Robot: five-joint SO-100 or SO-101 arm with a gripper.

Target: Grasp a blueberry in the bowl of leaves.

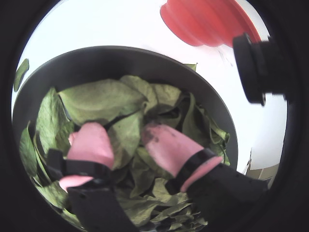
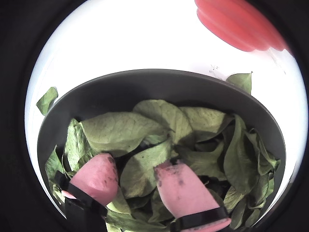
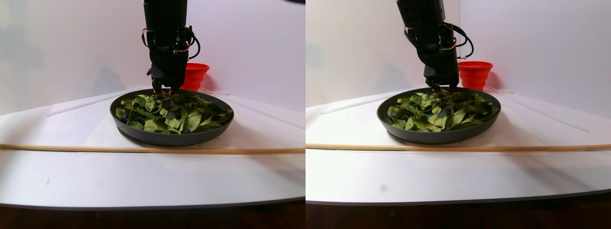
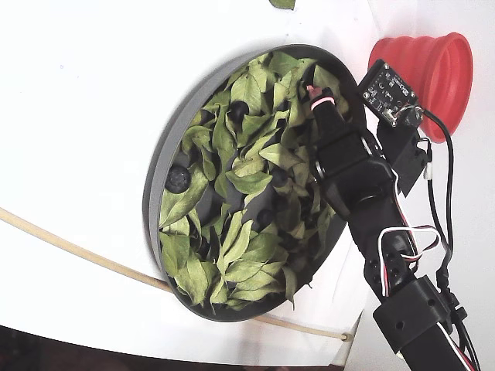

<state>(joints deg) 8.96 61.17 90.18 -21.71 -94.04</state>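
Observation:
The dark-grey bowl (image 4: 155, 178) is full of green leaves (image 4: 247, 182). In the fixed view several dark blueberries lie among them, one near the rim (image 4: 179, 179) and one in the middle (image 4: 265, 218). My gripper (image 4: 313, 85) is down at the bowl's edge nearest the red cup. In both wrist views (image 1: 128, 137) (image 2: 135, 164) its pink fingertips (image 1: 91, 142) (image 2: 181, 186) are apart and press into the leaves (image 2: 140, 171). Only a leaf lies between them, and no blueberry shows there. The stereo pair view shows the gripper (image 3: 162, 90) touching the leaf pile at the back of the bowl (image 3: 167, 138).
A red ribbed cup (image 4: 433, 62) (image 3: 194, 74) stands just beyond the bowl, close to the arm. A thin wooden stick (image 3: 143, 150) lies across the white table in front of the bowl. Loose leaves (image 2: 47, 99) lie outside the rim.

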